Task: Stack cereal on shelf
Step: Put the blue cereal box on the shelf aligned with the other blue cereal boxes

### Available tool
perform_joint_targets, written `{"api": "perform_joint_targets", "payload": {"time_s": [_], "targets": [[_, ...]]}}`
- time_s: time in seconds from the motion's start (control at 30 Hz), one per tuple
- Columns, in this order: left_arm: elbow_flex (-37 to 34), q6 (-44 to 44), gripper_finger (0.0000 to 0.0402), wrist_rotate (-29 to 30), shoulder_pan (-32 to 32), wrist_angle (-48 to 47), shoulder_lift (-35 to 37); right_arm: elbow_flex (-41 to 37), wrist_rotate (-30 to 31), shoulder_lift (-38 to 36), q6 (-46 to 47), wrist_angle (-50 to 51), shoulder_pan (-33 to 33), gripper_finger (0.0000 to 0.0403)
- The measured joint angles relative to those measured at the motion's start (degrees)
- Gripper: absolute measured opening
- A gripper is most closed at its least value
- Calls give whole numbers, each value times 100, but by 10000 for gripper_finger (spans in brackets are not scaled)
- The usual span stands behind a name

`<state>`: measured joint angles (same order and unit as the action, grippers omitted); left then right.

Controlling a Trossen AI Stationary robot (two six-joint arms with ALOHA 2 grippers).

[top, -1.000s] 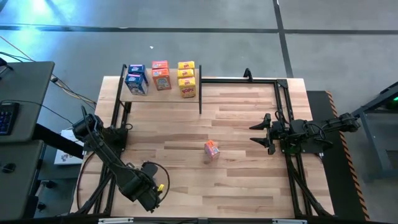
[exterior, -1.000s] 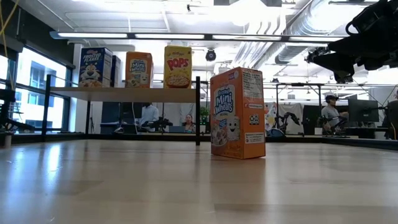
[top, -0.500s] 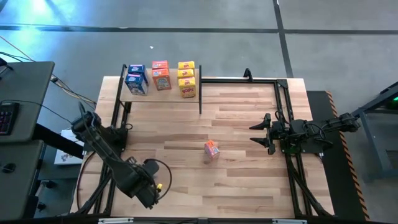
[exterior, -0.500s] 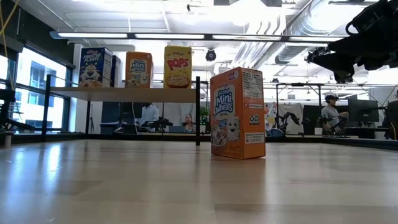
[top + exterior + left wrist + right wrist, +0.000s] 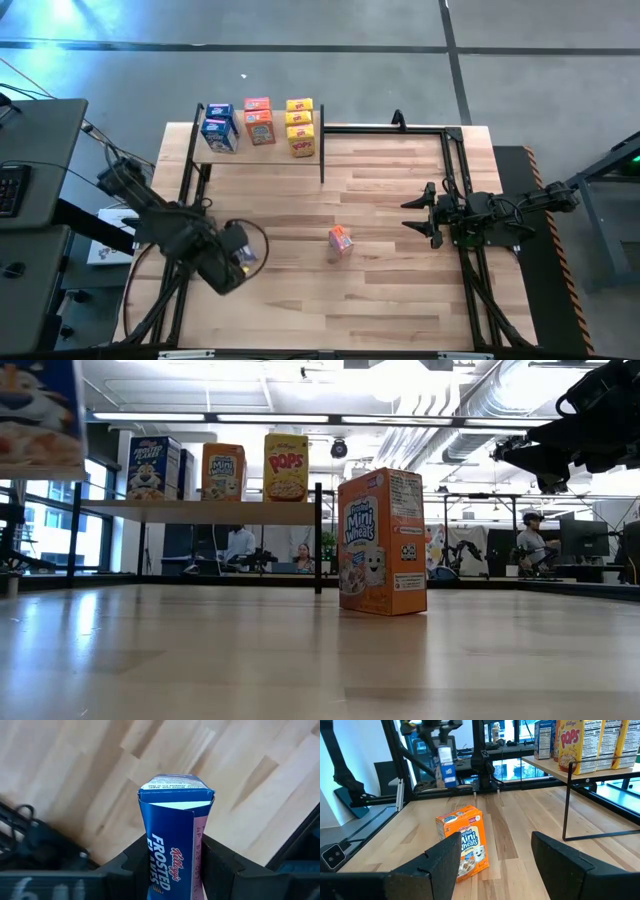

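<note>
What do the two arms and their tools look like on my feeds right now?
Both arms are dark, nearly black, jointed links with thin black cables looped alongside. The left tool has a small yellow marking near its tip; seen from its wrist, its fingers are blocky matte-black pads. The right tool ends in two pointed black prongs; its fingers look broad, flat and angular from its own wrist camera.

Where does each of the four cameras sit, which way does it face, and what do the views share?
High view: overhead, straight down; both arms, orange cereal box on the table, shelf.
Low view: table height, facing the room; the right arm shows upper right.
Left wrist view: down past the left gripper, shut on the blue cereal box.
Right wrist view: across the table past the open right gripper.
Shared: the orange box, seen in high, low and right wrist views.
</note>
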<state>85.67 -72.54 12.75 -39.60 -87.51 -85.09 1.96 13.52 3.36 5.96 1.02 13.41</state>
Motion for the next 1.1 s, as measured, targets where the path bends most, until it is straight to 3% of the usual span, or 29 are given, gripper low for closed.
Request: {"api": "perform_joint_targets", "payload": {"time_s": [0.4, 1.1], "targets": [[0, 2054, 129, 33, 1136, -252, 873, 0, 0, 0, 0, 0, -2, 234], [0, 6334, 129, 231, 4213, -251, 1536, 0, 0, 0, 0, 0, -2, 234]]}}
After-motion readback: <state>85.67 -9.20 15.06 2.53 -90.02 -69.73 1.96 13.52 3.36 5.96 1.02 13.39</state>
